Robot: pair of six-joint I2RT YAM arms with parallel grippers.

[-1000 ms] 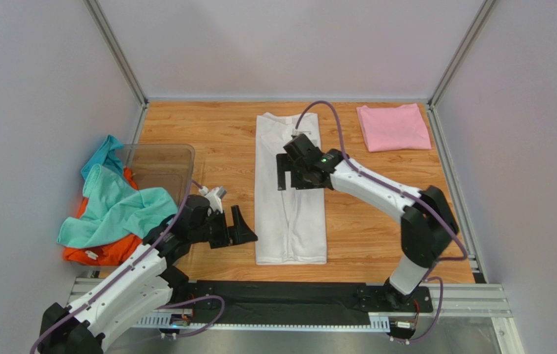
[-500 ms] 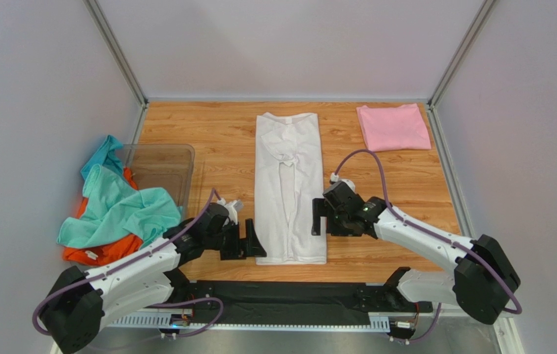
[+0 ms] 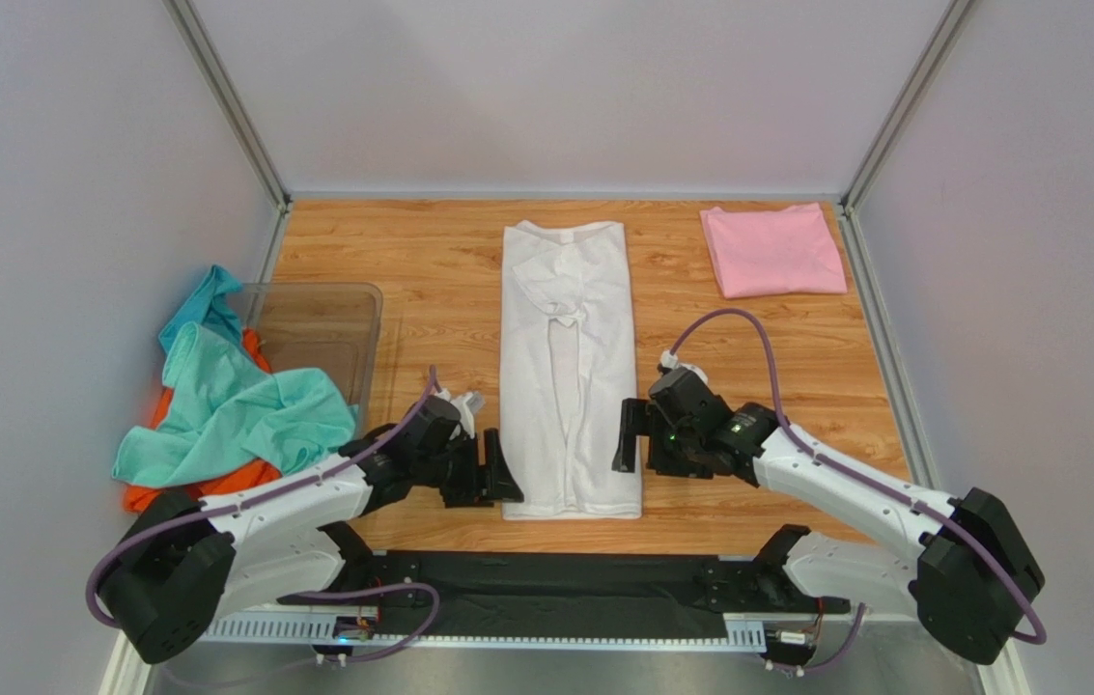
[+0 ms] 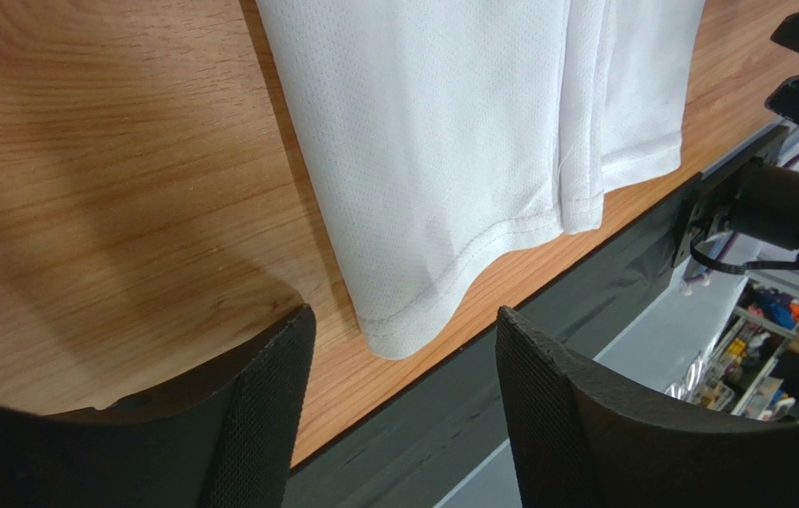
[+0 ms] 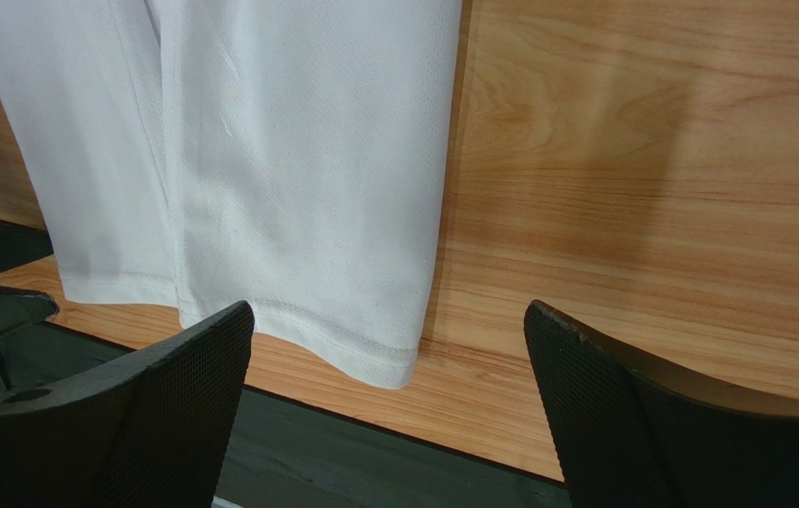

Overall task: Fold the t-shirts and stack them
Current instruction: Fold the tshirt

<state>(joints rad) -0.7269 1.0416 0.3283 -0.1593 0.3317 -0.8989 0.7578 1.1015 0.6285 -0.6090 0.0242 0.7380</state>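
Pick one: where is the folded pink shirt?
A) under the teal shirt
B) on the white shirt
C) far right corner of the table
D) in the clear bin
C: the pink shirt lies folded in the far right corner of the table, well apart from the white shirt and the bin.

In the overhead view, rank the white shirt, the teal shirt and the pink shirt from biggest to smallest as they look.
1. white shirt, laid out long
2. teal shirt, crumpled, so its rank is only rough
3. pink shirt, folded, clearly smallest
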